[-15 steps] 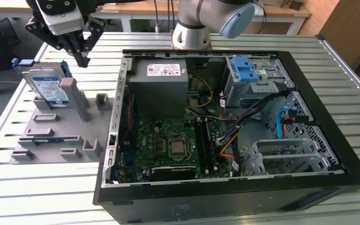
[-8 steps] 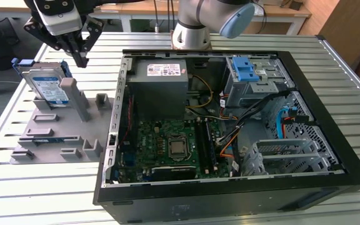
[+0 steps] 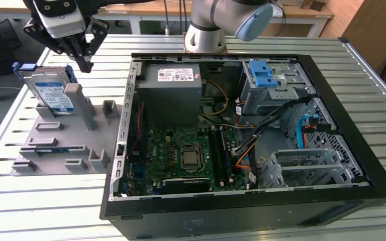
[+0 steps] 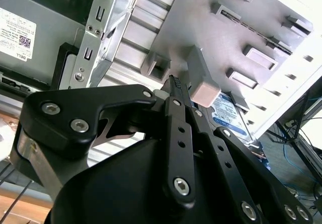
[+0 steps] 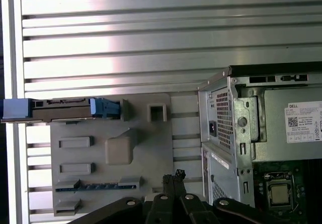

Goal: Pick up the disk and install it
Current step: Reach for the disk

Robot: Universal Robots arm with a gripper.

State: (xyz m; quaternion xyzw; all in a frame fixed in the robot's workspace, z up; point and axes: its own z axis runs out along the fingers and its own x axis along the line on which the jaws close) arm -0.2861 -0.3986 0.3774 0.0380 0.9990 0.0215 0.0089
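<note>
- We see the case (image 3: 247, 213) lying open on the table, presumably so its cage (image 3: 281, 93) can be reached from above.
- The fixture (image 3: 59, 150) props the disk (image 3: 51, 93) upright, likely for easy gripping.
- Our gripper (image 3: 85, 63) hovers near it, jaws together, empty.

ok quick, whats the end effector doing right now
end effector: closed, holding nothing; the disk stands in the grey fixture.
</note>
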